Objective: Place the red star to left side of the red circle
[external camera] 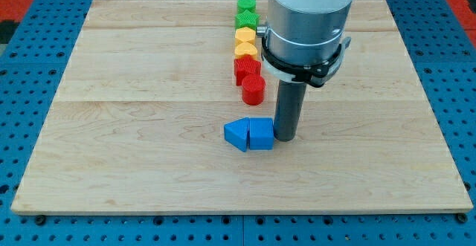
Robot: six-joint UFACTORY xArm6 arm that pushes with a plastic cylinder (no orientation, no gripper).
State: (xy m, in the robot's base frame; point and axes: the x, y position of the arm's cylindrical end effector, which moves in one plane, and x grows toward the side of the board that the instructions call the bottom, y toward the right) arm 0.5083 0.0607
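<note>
Worktop: wooden board [149,164], set on a blue perforated base [22,68].
Tip: my tip [285,138] is seen resting on the board, a little below its centre. It is a bare rod with nothing to open or close; nothing is grasped.
Blue blocks: two are seen side by side, touching, a blue triangular block [236,135] and a blue block [260,134] of unclear shape. The second lies just beside the tip, on its left; whether they touch cannot be told.
Red star: red star [246,70] is found in a column running toward the top edge, above the tip and slightly left of it, apart from it.
Red circle: red circle [253,89] lies just below the star, touching or nearly so, between star and blue blocks.
Rest of column: yellow block [246,50], yellow block [245,34], green block [246,19], green block [246,4], ending near the top edge. Shapes are not clearly made out.
</note>
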